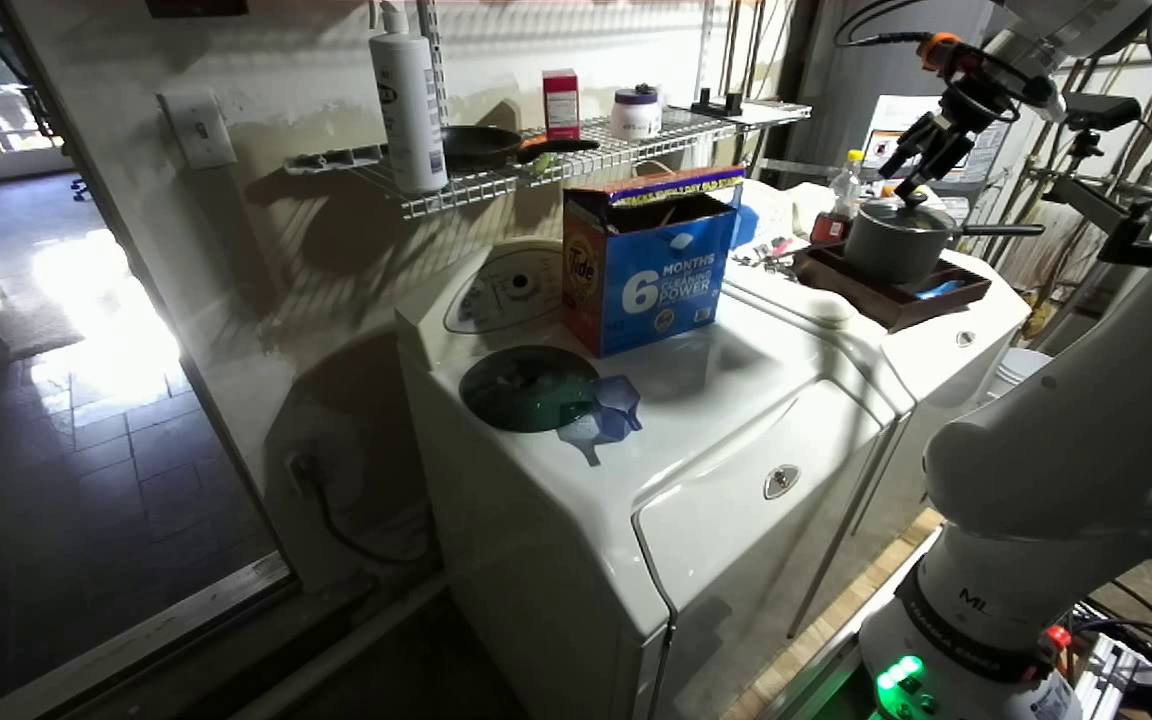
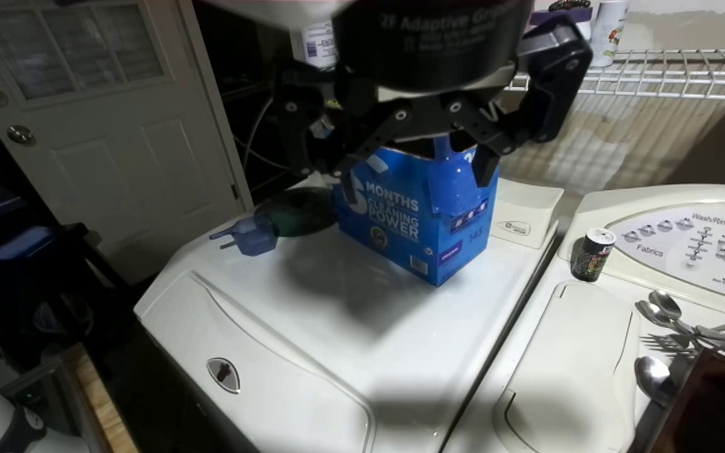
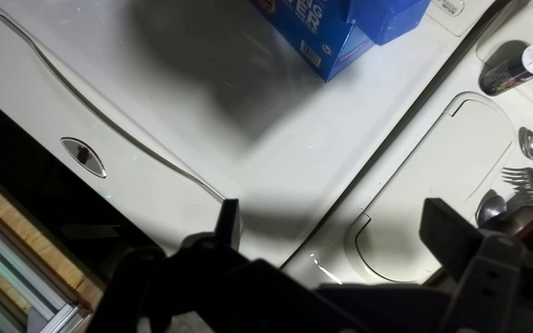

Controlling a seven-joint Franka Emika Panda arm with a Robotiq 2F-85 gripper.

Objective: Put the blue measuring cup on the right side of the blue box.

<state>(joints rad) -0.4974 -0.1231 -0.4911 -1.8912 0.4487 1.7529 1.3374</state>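
Note:
The blue box (image 1: 671, 275) stands upright on the white dryer top, its cardboard flaps raised. A solid blue measuring cup (image 2: 455, 185) sits against the box's narrow side face, handle upward. That cup also shows at the top of the wrist view (image 3: 389, 18); what holds it there is hidden. Translucent blue cups (image 1: 601, 415) lie by the dark round disc (image 1: 511, 390). My gripper (image 3: 331, 215) is open, fingers wide apart with nothing between them. It hovers over the seam between the two machines, apart from the box.
A lidded pot (image 1: 896, 240) stands on a brown tray (image 1: 886, 305) on the neighbouring machine. Spoons and forks (image 2: 683, 333) lie near a small black can (image 2: 592, 255). A wire shelf (image 1: 496, 185) with a pan and bottles hangs above the box.

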